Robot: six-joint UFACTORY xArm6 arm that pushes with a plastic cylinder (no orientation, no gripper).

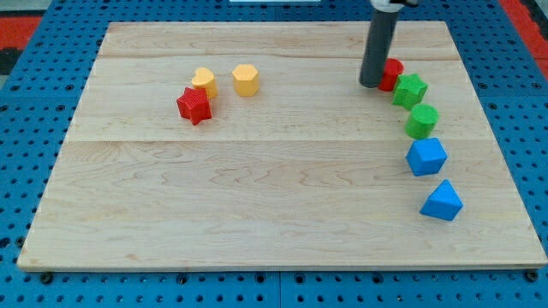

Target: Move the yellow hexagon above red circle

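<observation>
From the yellow hexagon (246, 79) rightward the bench (257, 214) lies open to my tip (371, 84); the yellow heart (205, 81) and red star (194, 105) crowd its left.

Wooden board (257, 197) on a blue pegboard (26, 103). My tip (371, 85) sits at the 1 o'clock part of the board, touching the red circle (393, 74) on its 9 o'clock side and partly hiding it. Running toward 5 o'clock from there: green star (410, 90), green block (421, 121), blue cube-like block (425, 156), blue wedge (442, 200). Well apart at 11 o'clock: yellow hexagon (246, 79), yellow heart (204, 81), and red star (194, 105) touching the heart.
</observation>
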